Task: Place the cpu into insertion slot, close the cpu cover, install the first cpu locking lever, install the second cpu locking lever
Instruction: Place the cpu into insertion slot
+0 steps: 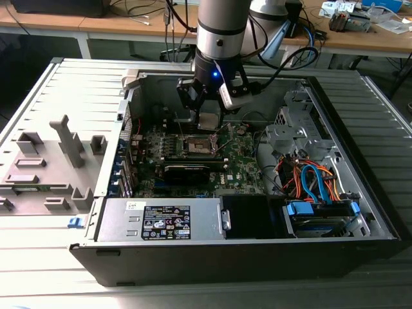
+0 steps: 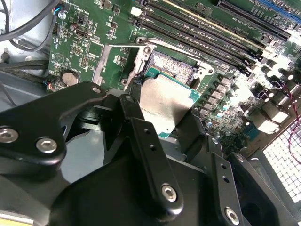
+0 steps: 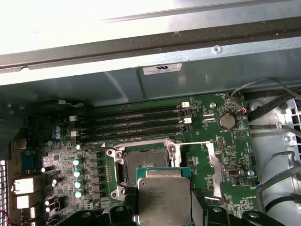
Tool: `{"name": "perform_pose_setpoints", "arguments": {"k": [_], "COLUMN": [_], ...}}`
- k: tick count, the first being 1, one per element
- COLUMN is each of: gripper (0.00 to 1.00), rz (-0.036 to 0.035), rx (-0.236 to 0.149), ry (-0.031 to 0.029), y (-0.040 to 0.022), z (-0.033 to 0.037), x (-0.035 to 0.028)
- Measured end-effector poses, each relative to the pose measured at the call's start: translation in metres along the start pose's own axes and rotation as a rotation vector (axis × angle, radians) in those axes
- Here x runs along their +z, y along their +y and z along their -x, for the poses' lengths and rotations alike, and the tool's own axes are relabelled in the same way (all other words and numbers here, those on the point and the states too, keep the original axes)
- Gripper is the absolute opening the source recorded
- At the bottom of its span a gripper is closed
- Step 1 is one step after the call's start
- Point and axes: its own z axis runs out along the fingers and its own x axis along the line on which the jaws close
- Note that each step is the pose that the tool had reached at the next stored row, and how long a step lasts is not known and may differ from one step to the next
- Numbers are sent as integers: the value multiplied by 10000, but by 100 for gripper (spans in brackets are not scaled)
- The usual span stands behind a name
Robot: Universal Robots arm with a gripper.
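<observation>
Silvery cpu (image 3: pixel 164 200) gripped by its edges in black gripper (image 2: pixel 164 106), hanging just above insertion slot (image 3: pixel 143 162), not seated (socket uncovered, dark centre showing). Slot sits on green circuit board (image 1: pixel 243 162) beside memory slots (image 3: pixel 136 123), inside opened computer case (image 1: pixel 257 257).

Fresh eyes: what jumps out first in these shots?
The end effector grips the cpu, held over the empty insertion slot on the green motherboard. In the exterior view, the open computer case stands out, with orange and blue cables at the exterior view's right.
</observation>
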Motion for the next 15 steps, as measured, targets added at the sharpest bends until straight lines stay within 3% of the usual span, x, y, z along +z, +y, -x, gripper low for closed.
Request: {"name": "perform_pose_setpoints", "arguments": {"k": [10,15], "gripper": [55,55], "rz": [-1,-63], "rx": [314,450], "ry": [-27,-47], "y": [0,0], "z": [0,0], "x": [2,3]}}
